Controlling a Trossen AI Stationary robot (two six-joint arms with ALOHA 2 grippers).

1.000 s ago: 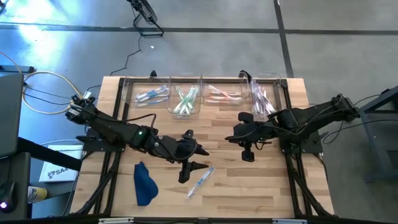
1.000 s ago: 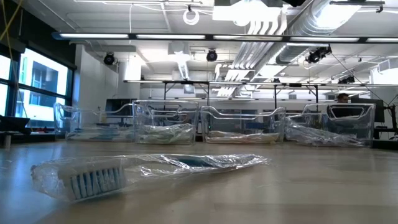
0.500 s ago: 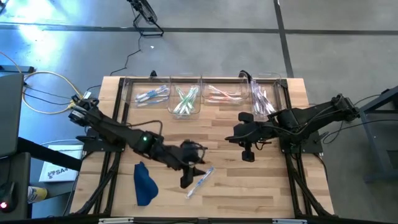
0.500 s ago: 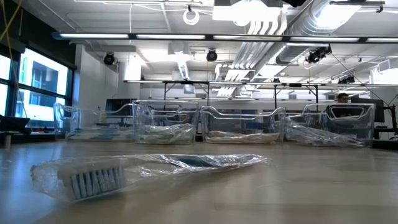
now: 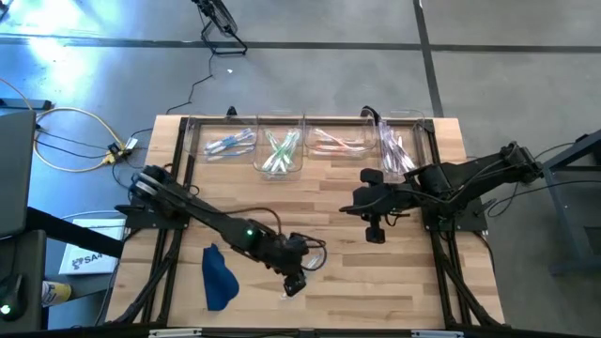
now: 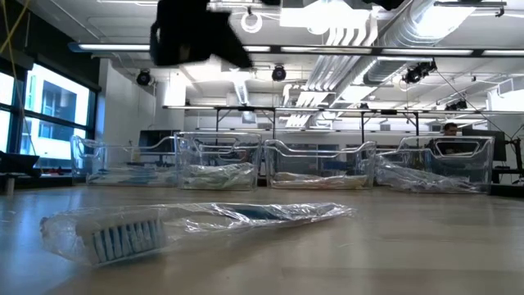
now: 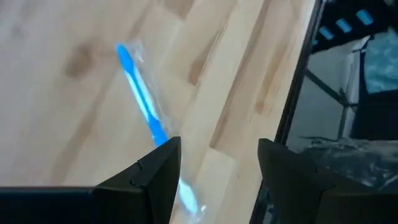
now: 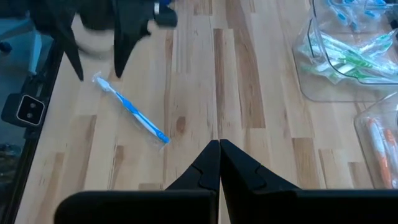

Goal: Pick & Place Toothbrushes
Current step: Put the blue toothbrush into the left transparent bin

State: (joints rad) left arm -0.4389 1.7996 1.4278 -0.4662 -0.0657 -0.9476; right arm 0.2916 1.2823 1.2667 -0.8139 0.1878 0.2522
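Left wrist view, left gripper point(image 7: 214, 163) jaws apart above wrapped toothbrush point(image 7: 142, 107), right gripper point(image 8: 219, 163) jaws together.

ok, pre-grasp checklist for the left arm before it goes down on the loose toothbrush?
1. Left gripper open: ok, its fingers stand apart.
2. Left gripper over the toothbrush: ok in the high view; in the left wrist view the brush end runs under one finger rather than centred in the gap, so alignment not ok yet.
3. Toothbrush flat on the table, nothing touching it: ok.
4. Right gripper shut, empty and parked mid-table, away from the brush: ok.
5. Cloth apart from the brush: ok.
6. Bins along the far edge, open for the drop: ok.
7. Contact between fingers and wrapper: none yet.
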